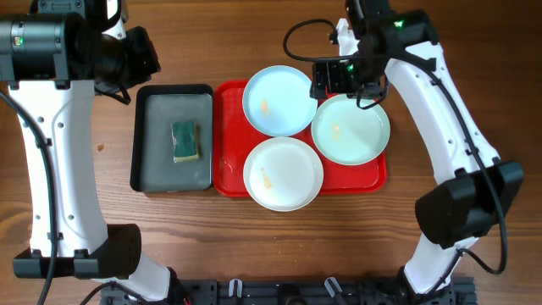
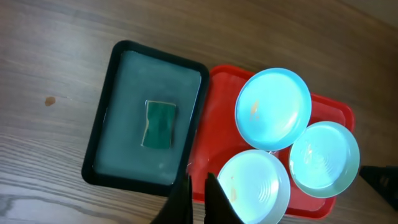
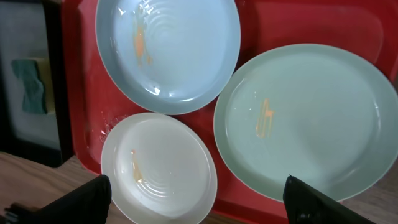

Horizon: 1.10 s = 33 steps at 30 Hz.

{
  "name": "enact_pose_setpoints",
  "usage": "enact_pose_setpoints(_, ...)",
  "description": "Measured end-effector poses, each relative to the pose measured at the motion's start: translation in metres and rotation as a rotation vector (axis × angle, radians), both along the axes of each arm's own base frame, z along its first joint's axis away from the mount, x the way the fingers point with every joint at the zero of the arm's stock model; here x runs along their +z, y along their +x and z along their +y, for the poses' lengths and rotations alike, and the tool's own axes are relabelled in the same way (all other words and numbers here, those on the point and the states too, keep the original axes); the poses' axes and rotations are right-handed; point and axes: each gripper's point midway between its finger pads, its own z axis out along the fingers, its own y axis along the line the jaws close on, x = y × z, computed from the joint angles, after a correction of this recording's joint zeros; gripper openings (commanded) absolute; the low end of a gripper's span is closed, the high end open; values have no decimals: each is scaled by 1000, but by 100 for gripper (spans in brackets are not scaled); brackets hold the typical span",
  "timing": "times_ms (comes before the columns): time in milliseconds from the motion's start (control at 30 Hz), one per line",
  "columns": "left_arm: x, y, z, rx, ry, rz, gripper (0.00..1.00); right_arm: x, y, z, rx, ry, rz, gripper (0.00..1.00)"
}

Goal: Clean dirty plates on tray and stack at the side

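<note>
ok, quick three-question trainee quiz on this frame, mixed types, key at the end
1. How many plates sit on the red tray?
2. True or false: the sponge lies on the red tray.
3. Which gripper has its jaws wide apart? A: left gripper. B: right gripper.
Key: 1. three. 2. false, it lies in the black tray. 3. B.

Colours of the table setting. Large tray point(image 1: 230, 127): red. Upper plate point(image 1: 279, 100) and right plate point(image 1: 351, 129): pale aqua. Lower plate point(image 1: 283, 174): white. Each plate bears an orange streak point(image 3: 264, 118). Small tray point(image 1: 137, 144): black rim, grey inside. Sponge point(image 1: 186, 141): green with a yellow edge. Table point(image 1: 254, 246): brown wood grain.
</note>
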Motion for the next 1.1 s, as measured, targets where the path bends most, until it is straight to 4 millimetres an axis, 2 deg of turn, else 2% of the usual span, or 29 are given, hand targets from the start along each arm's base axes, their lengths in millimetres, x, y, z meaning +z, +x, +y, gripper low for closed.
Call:
enact_pose_setpoints(100, 0, 0, 0, 0, -1, 2, 4, -14, -2, 9, 21, -11, 35, 86)
enact_pose_setpoints(200, 0, 0, 0, 2, -2, 2, 9, -22, -1, 15, 30, -14, 45, 80)
enact_pose_setpoints(300, 0, -1, 0, 9, -6, 3, 14, -27, 4, 21, 34, -11, 33, 64)
enact_pose_setpoints(333, 0, -1, 0, 12, -7, 4, 20, -30, 9, 23, 37, -13, 19, 57)
enact_pose_setpoints(467, 0, -1, 0, 18, -11, 4, 26, -48, 29, 26, 32, -44, -24, 54)
enact_pose_setpoints(500, 0, -1, 0, 20, -12, 5, 30, -54, 33, 25, 29, -58, -31, 50)
enact_pose_setpoints(600, 0, -1, 0, 22, -13, 5, 32, -65, 46, 18, 17, -109, -60, 40)
enact_pose_setpoints(700, 0, -1, 0, 23, -13, 5, 35, -79, 60, 15, 3, -148, -90, 40)
enact_pose_setpoints(800, -3, -1, 0, 23, -13, 13, 35, -95, 64, 14, 0, -164, -90, 40)
enact_pose_setpoints(933, -25, 4, 0, 23, -10, 60, 38, -117, 64, 13, 0, -172, -81, 38)
enact_pose_setpoints(967, -32, 6, 0, 23, -10, 71, 41, -122, 65, 12, -1, -174, -87, 38)
enact_pose_setpoints(1100, -63, 18, -1, 24, -8, 101, 41, -133, 70, 14, -5, -167, -115, 33)
